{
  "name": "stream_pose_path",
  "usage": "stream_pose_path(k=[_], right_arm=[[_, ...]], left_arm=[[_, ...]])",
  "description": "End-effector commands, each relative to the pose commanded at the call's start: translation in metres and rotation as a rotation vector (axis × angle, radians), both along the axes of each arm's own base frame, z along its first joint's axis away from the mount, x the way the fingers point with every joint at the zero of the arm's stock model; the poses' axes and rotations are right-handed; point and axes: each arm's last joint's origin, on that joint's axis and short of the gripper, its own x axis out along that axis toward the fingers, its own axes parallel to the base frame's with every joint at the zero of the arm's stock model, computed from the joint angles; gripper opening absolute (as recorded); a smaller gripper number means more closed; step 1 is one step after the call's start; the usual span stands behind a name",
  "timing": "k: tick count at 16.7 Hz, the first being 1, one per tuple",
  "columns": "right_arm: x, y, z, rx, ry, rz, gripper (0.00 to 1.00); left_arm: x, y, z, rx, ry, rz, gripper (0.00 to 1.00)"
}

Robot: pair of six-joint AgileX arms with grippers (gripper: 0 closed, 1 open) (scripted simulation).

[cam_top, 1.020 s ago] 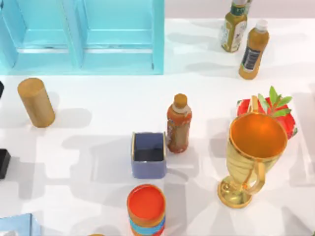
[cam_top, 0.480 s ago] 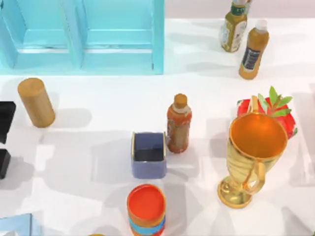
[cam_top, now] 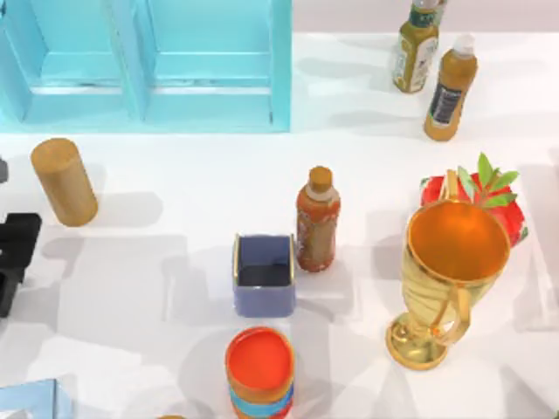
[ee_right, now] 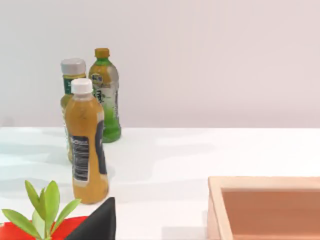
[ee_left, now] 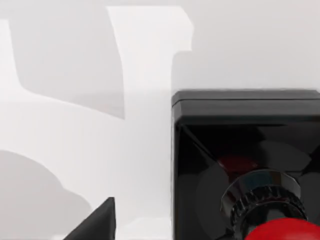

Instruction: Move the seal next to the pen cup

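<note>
My left gripper (cam_top: 10,253) is cut off; the seal (ee_left: 245,165) sits right under it, fingers unclear.

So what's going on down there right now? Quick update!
Left gripper at table's left edge, over the seal. Pen cup mid-table, seal not beside it yet. Brown bottle and orange cup crowd the pen cup.

Gold goblet (cam_top: 447,284) stands right on white surface (cam_top: 157,262) — strawberry (cam_top: 485,205) behind it; wooden cylinder (cam_top: 65,182) left.
</note>
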Motion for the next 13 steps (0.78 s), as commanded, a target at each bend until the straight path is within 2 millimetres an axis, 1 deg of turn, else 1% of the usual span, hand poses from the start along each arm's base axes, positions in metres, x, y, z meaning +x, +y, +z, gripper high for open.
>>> stream_pose_path(k=[1,13], right_arm=[[0.0,0.0,0.0,0.0,0.0,0.0,1.0],[0.0,0.0,0.0,0.0,0.0,0.0,1.0]], left_arm=[[0.0,0.0,0.0,0.0,0.0,0.0,1.0],[0.0,0.0,0.0,0.0,0.0,0.0,0.1]])
